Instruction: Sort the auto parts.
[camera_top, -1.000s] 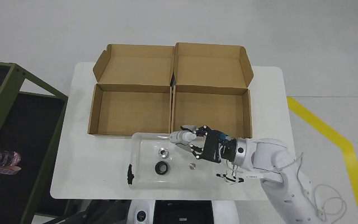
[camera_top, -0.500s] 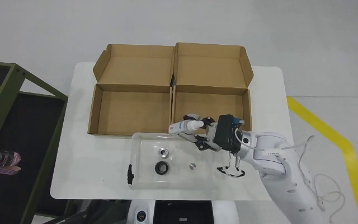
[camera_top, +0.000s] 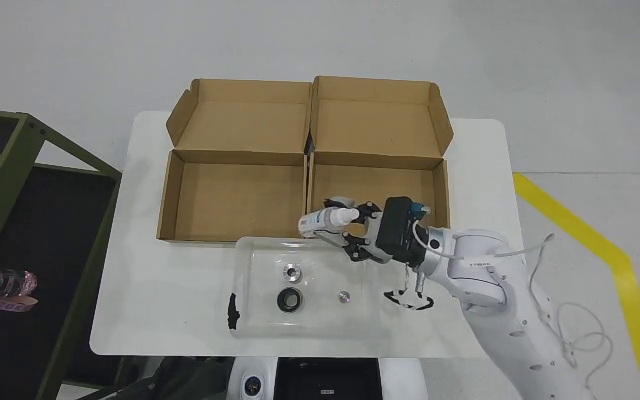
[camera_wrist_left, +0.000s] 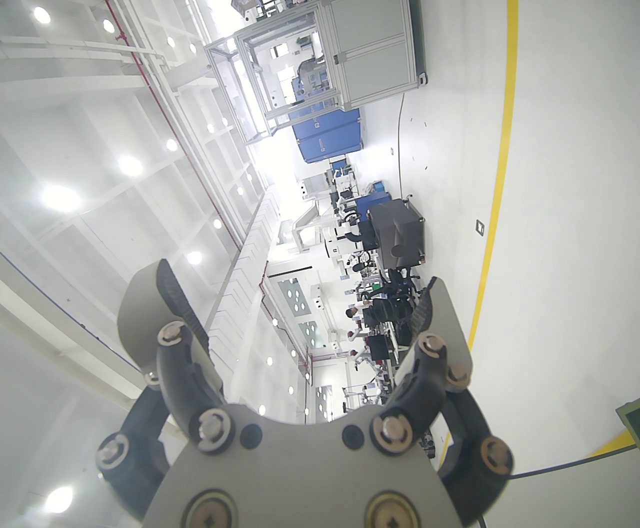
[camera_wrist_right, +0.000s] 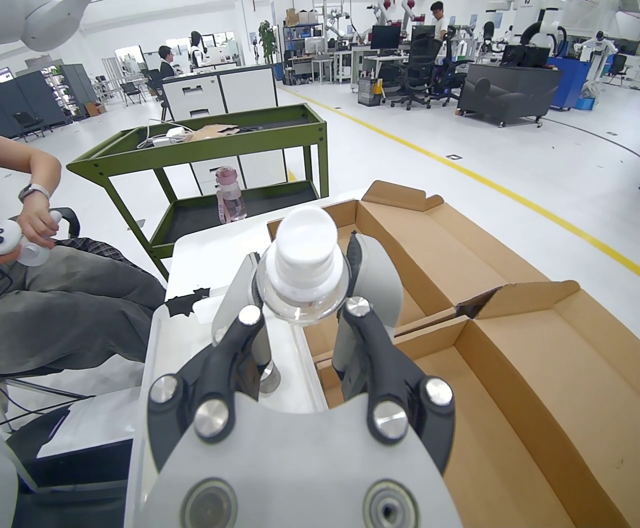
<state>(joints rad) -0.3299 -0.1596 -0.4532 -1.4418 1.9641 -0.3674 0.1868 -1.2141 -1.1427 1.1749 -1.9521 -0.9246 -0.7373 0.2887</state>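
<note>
My right claw (camera_wrist_right: 305, 287) is pinching a small clear plastic bottle with a white cap (camera_wrist_right: 306, 235), one finger pressed against each side of its body just behind the cap. The bottle lies on its side in my grip, cap pointing back toward my wrist. It is lifted clear of everything below, over the far rim of the clear plastic tray with rounded corners (camera_top: 258, 258), about midway along that rim.

On the tray's floor rest three parts. A small silver round fitting (camera_top: 290, 270) sits in the left half near the far rim. A black ring-shaped part (camera_top: 291, 299) lies just to the near side of it. A small flat silver disc (camera_top: 343, 296) lies to the right of the ring, apart from it. A scrap of black material (camera_top: 232, 312) sits on the tray's left rim.

Just beyond the tray's far rim stand two boxes side by side, lids folded back. They are an open brown cardboard box on the left (camera_top: 232, 200) and an open brown cardboard box on the right (camera_top: 400, 195). My bottle is by the near left corner of the right one. The tray sits at the near edge of a white table (camera_top: 140, 290).

My left claw (camera_wrist_left: 295, 290) is spread wide with nothing between its ribbed fingers, facing out into the hall; I cannot tell where it is relative to the tray
</note>
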